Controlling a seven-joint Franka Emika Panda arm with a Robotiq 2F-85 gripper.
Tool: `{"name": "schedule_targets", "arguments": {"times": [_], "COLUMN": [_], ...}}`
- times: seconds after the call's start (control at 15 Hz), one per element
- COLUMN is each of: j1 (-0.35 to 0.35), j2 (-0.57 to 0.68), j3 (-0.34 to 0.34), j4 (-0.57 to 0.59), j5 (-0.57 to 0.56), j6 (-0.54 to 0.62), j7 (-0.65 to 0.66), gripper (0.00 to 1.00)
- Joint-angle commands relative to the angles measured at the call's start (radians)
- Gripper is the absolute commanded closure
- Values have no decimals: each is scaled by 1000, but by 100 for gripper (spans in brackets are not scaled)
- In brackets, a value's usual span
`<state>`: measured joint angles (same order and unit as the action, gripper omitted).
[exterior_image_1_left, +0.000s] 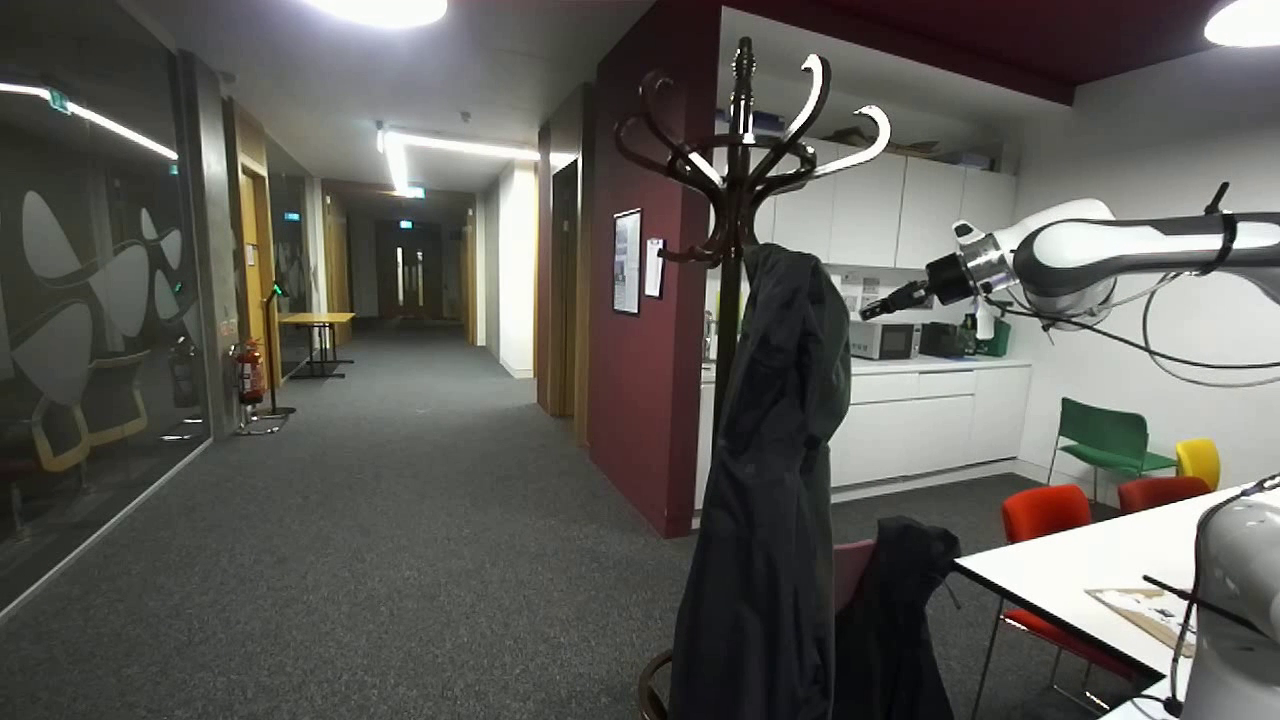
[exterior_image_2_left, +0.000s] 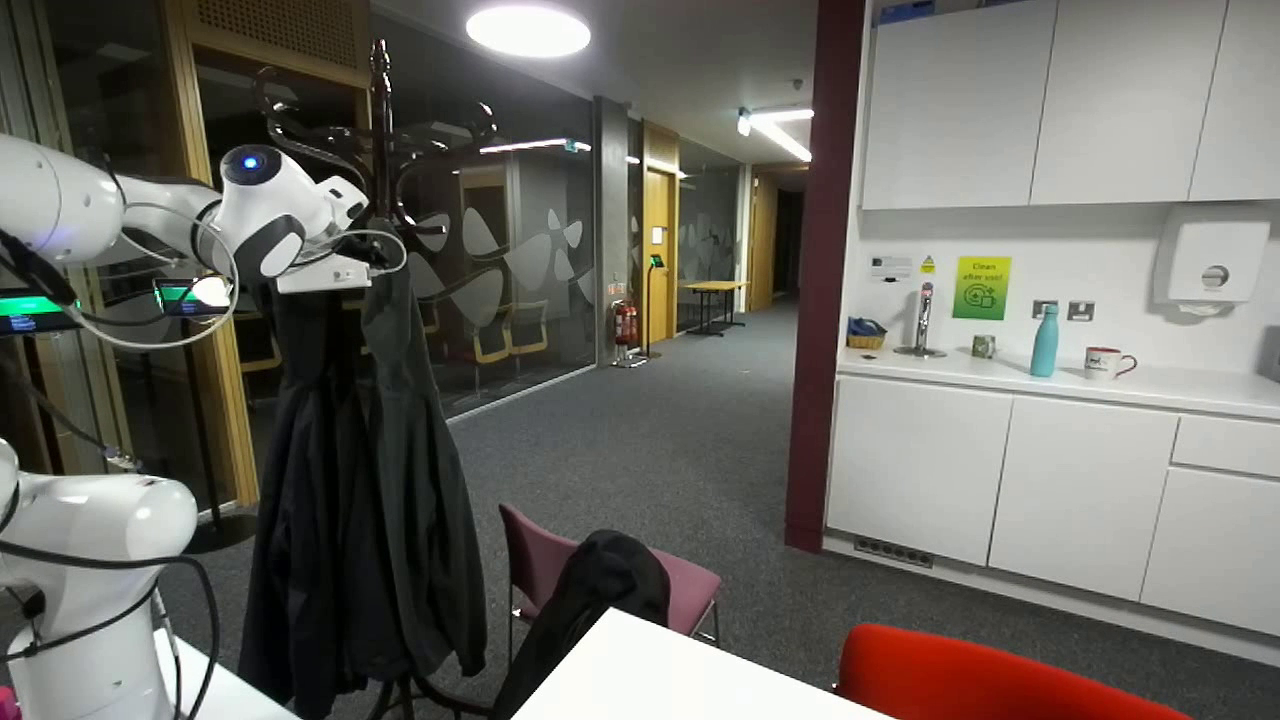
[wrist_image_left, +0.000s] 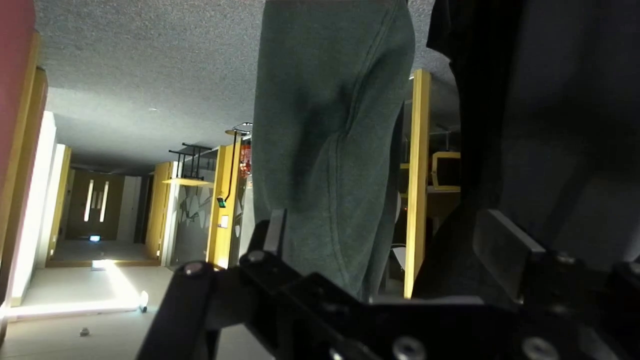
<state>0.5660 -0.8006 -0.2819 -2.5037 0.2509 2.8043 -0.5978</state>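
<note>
- Left, far: a red fire extinguisher (exterior_image_1_left: 251, 374) beside a glass wall (exterior_image_1_left: 90, 230).
- Middle, near: a dark coat rack (exterior_image_1_left: 737, 200) carries a black coat (exterior_image_1_left: 765, 470) and a grey-green coat (wrist_image_left: 330, 125).
- Just right of the coats: the gripper (wrist_image_left: 385, 225), fingers spread, with the grey-green coat showing between them; whether they touch it cannot be told.
- Right, far: a microwave (exterior_image_1_left: 885, 341).
- Right, near: a red chair (exterior_image_1_left: 1046, 512) by a white tabletop (exterior_image_1_left: 1090, 552).

Shares the grey-carpeted corridor (exterior_image_1_left: 420, 480): beyond a near, branching dark-wood coat-stand (exterior_image_1_left: 738, 200) in an exterior view, past a flat white counter (exterior_image_2_left: 660, 675) at six o'clock in an exterior view, upside down at nine in the wrist view, near dark-green cloth (wrist_image_left: 320, 150).
</note>
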Motion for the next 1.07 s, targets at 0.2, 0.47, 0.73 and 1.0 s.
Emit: {"name": "schedule_targets", "arguments": {"times": [0.2, 0.47, 0.73, 1.0], "j1": [10, 44, 83, 139], "j2": [-19, -48, -69, -65], "j3": [-8, -48, -106, -172], "j4": [1, -5, 3, 25], "j5": [-32, -33, -30, -23], "j6": [29, 42, 41, 47], "j7": [-8, -71, -144, -213], "gripper": [0, 0, 0, 0]}}
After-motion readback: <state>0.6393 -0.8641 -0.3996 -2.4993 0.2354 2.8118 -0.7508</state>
